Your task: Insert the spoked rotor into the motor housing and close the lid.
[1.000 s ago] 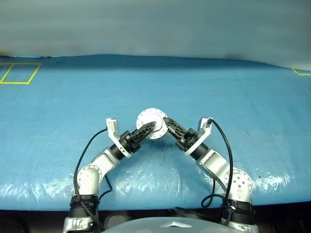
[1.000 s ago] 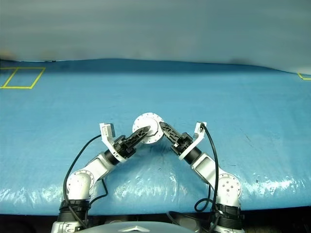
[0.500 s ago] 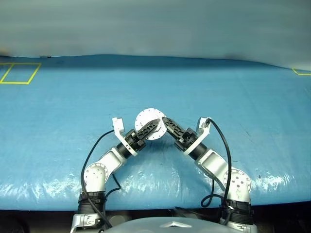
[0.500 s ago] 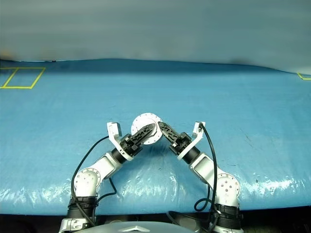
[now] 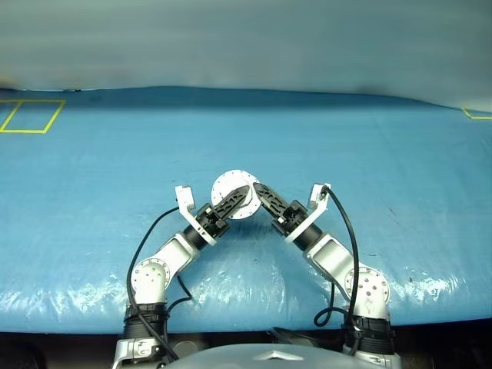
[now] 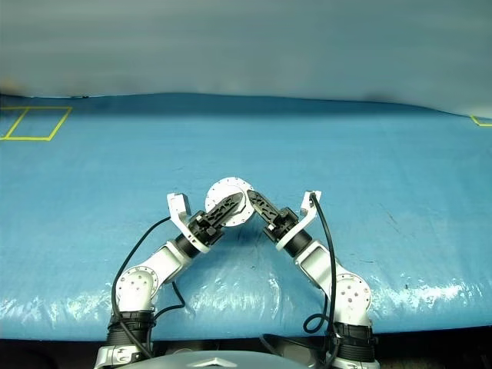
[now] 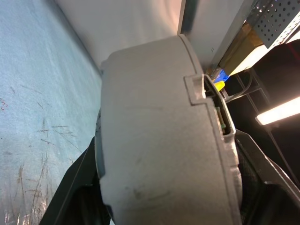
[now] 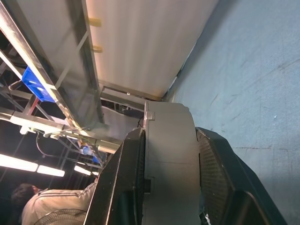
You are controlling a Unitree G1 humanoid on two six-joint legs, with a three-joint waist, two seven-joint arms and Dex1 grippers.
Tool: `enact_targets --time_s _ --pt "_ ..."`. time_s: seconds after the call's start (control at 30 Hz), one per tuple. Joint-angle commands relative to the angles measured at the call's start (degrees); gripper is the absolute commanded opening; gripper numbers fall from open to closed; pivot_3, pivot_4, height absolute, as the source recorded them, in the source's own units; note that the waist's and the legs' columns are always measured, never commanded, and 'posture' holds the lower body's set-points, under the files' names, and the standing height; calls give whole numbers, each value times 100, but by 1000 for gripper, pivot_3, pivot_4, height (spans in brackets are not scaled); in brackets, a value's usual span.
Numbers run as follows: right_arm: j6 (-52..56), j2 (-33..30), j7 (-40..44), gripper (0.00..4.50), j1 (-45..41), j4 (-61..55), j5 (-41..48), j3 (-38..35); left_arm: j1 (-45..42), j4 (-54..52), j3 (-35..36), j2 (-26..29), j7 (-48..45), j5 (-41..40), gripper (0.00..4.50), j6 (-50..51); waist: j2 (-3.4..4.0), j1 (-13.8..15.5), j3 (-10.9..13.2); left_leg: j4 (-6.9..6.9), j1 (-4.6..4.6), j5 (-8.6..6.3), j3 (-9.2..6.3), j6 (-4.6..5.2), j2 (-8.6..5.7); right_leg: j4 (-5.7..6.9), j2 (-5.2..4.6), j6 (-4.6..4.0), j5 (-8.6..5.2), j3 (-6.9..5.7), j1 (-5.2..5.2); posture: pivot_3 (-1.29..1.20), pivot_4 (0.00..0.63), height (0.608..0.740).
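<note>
You have the motor housing point(image 5: 231, 194) lifted clear of the blue-covered table point(image 5: 400, 154), caught between your two grippers where their tips meet. From the head views it shows you a round, silver-white face with small dark holes around the rim; you cannot tell from here whether the lid is on it, and the rotor cannot be made out.

Your right gripper point(image 5: 259, 191) comes in from the right and is clamped on the housing: in its wrist view the two black fingers point(image 8: 119, 187) press flat against both faces of the grey puck point(image 8: 171, 154), which stands edge-on between them. Your left gripper point(image 5: 241, 195) comes in from the left with its dark fingers laid across the lower part of the silver face. In its wrist view the housing's rounded grey wall point(image 7: 159, 140) sits right up against the camera, with a black finger point(image 7: 79, 183) on either side of it, so this hand is also closed around the puck.

Beyond your hands, yellow tape marks point(image 5: 31, 115) sit on the far left corner of the table.
</note>
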Motion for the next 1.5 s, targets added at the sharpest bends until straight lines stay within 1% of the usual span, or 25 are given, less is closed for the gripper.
enact_targets --time_s 0.03,0.07,0.1,0.2,0.43,0.57,0.63,0.7,0.83,1.07,1.13,1.17,1.2,1.33,1.5 --pt "-200 76 -10 1594 -68 -277 -98 38 -163 -106 59 -26 67 37 2708 -142 0 0 0 0 0 0 0 0 0 0 0 0 0 0 0 0 150 740" --pt "-221 88 -15 1959 -64 -275 -117 37 -170 -106 73 -30 71 45 2708 -164 0 1 0 0 0 0 0 0 0 0 0 0 0 0 0 0 150 740" --pt "-222 99 6 2197 -67 -251 -93 32 -195 -86 115 -59 113 84 2708 -253 0 2 0 1 0 0 0 0 0 0 0 0 -1 0 1 0 150 740" --pt "-163 112 -93 3175 -89 -197 -20 11 -307 15 272 -135 274 156 2708 -453 0 0 0 1 0 0 1 0 0 0 0 -2 1 1 1 0 150 740" --pt "-236 120 -173 3175 -122 -168 -86 -38 -390 -16 362 -97 263 349 2708 -681 -1 13 0 1 -4 0 0 0 -1 -3 -1 -6 11 1 0 0 150 740" --pt "-256 56 -178 3175 -103 -224 -197 -34 -588 42 663 -20 439 520 2708 -1056 -1 23 0 3 -4 0 0 0 -2 -4 -1 -6 14 1 0 0 150 740" --pt "-301 -33 -201 3175 -62 -298 -384 -13 -775 212 895 109 648 773 2708 -1387 -1 23 0 3 -4 1 0 0 -1 -3 0 -6 14 0 0 0 150 740" --pt "-282 -263 -86 3175 -14 -434 -662 92 -913 428 1015 242 792 1112 2708 -1735 -1 13 0 5 -2 1 0 -1 -1 -2 2 -4 15 0 0 0 150 740" --pt "-387 -621 150 3175 85 -717 -1199 372 -973 742 914 324 1032 1671 2708 -2016 -2 23 -1 3 -3 1 1 -1 -2 -4 1 -13 27 2 0 0 150 740" --pt "-405 -645 191 3175 155 -746 -1477 517 -871 909 898 340 1366 2207 2708 -2126 -12 101 1 4 -11 1 0 -2 -5 -13 -3 -9 30 1 -1 0 150 740" --pt "-402 -618 193 3175 164 -716 -1542 560 -841 1041 767 491 1215 2445 2708 -2176 -12 100 0 5 -9 2 1 -2 -4 -12 -2 -9 30 1 0 0 150 740" --pt "-404 -596 198 3175 169 -707 -1561 568 -822 1049 813 473 1143 2371 2708 -2184 -12 97 -1 4 -7 2 1 -2 -4 -11 -2 -8 30 1 0 0 150 740" --pt "-398 -588 208 3217 170 -700 -1583 576 -812 1038 864 453 1105 2285 3172 -2172 -12 96 -1 4 -4 2 1 -3 -3 -10 -1 -9 30 1 1 0 150 740" --pt "-384 -606 280 3217 173 -678 -1672 591 -879 1152 995 609 1640 2762 4320 -2452 -13 98 -2 6 -3 3 1 -4 -2 -6 -1 -8 31 1 1 0 150 740" --pt "-369 -584 333 3217 145 -629 -1705 578 -959 1390 1259 965 2055 3189 4320 -2852 -15 87 -4 5 11 3 1 -4 -1 -1 1 -8 31 2 9 0 150 740"
